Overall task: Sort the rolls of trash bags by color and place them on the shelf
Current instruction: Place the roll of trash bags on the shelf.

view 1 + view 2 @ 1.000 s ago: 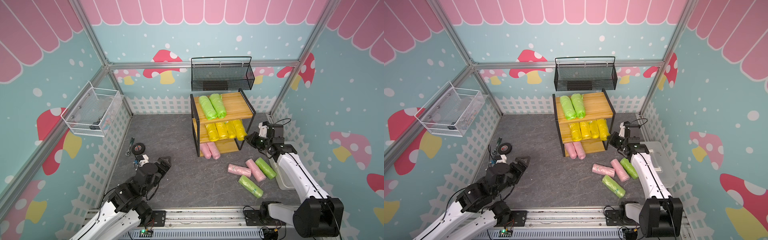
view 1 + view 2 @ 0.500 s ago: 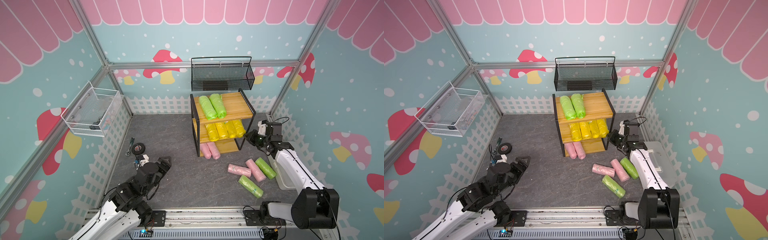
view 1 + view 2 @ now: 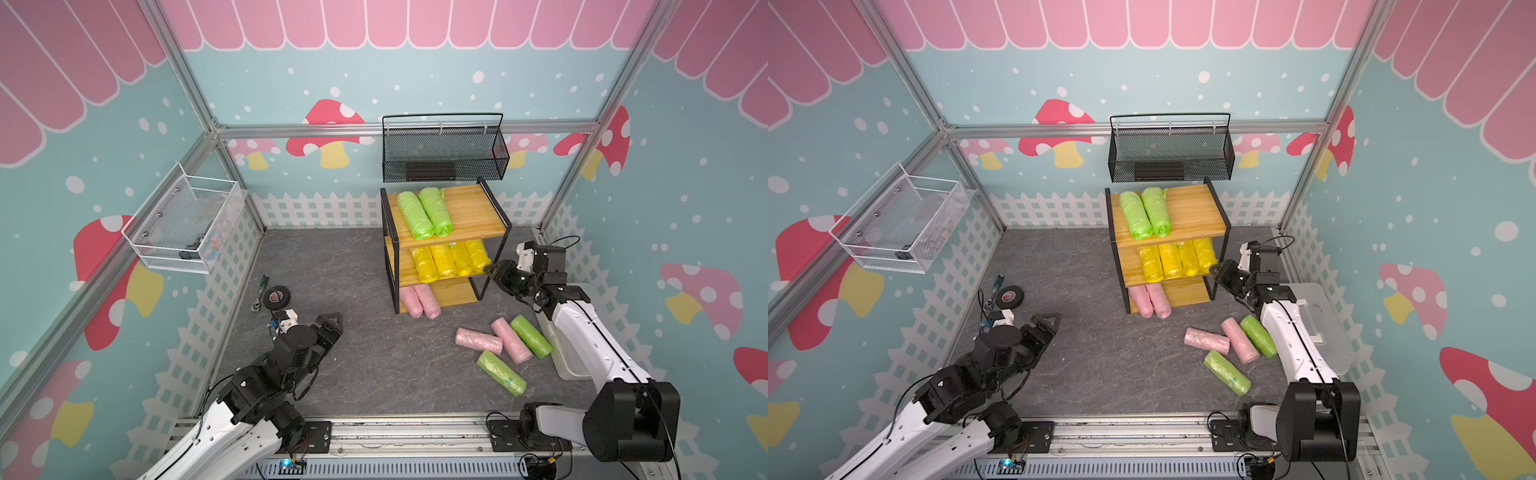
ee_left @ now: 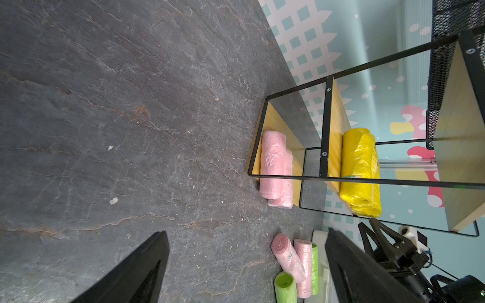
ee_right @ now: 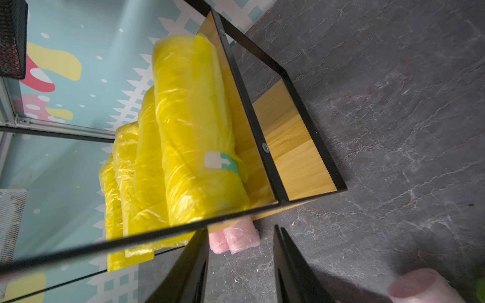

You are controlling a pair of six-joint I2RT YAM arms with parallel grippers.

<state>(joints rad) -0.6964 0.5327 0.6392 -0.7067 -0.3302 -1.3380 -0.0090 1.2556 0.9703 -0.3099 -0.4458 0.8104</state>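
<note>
While my left gripper [image 3: 331, 321] hangs wide and empty low over the grey floor [image 3: 353, 266], well apart from every roll, the action is all on the right side. Closest to me over there lies a green roll [image 3: 500, 373], slanted. Just past it are a crosswise pink roll [image 3: 478, 340], a slanted pink roll [image 3: 511, 340] and a second green roll [image 3: 531, 336]. Those last two lie side by side and look to be touching.

Further on, my right gripper [image 3: 491, 270] sits just off the shelf's right front post at middle-board height. The wrist view shows its jaws parted a modest way with nothing between them.

Now the shelf [image 3: 478, 208] itself: two pink rolls [image 3: 419, 301] sit on the bottom board, poking past its front edge. Four yellow rolls [image 3: 451, 259] are packed across the middle, and two green rolls [image 3: 424, 214] lie on top with bare board beside them.

So yellow looks finished to me, with two greens and two pinks left. All four lie behind the right gripper, back toward that arm's own base, so the right arm is clearly the nearer one. I'd swing it away from the shelf and down. The slanted pair runs diagonally, so the jaws want to come in across that long axis, and wider than they stand now.
</note>
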